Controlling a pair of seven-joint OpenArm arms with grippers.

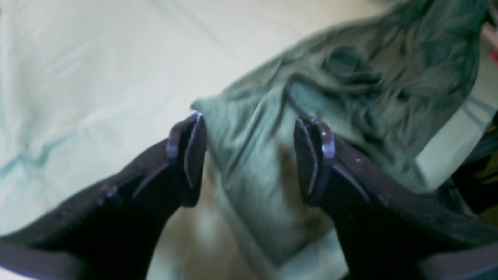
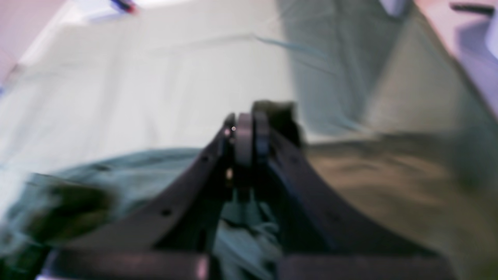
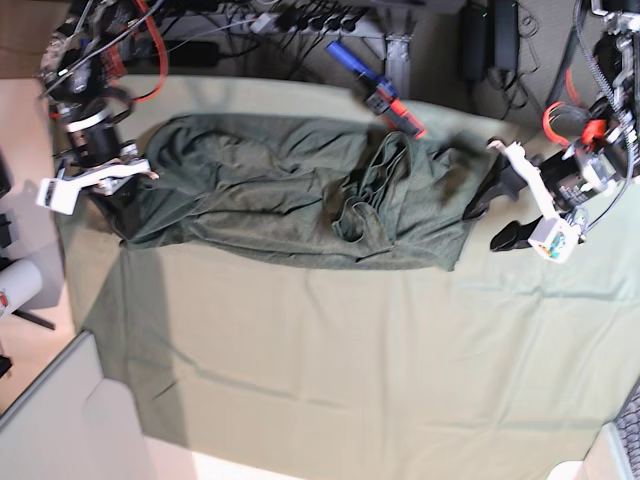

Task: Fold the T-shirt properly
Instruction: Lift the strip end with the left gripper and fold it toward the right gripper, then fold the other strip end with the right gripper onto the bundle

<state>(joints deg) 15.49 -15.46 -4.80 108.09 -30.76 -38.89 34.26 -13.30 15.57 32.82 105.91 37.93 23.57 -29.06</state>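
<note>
The T-shirt (image 3: 280,190), dark olive and wrinkled, lies stretched sideways across the far half of the mint-green table cloth (image 3: 350,360). My left gripper (image 3: 486,226) stands open at the shirt's right end. In the left wrist view its jaws (image 1: 251,155) straddle a folded edge of the T-shirt (image 1: 350,77) without closing on it. My right gripper (image 3: 118,185) is at the shirt's left end. In the blurred right wrist view it (image 2: 247,130) is shut, with a dark bit of fabric pinched at its tips and the T-shirt (image 2: 389,175) spreading away from it.
A blue and red tool (image 3: 385,92) lies at the table's back edge, near cables and a power strip (image 3: 300,18). A white roll (image 3: 15,285) stands off the table's left side. The cloth's front edge (image 3: 300,462) runs along the bottom.
</note>
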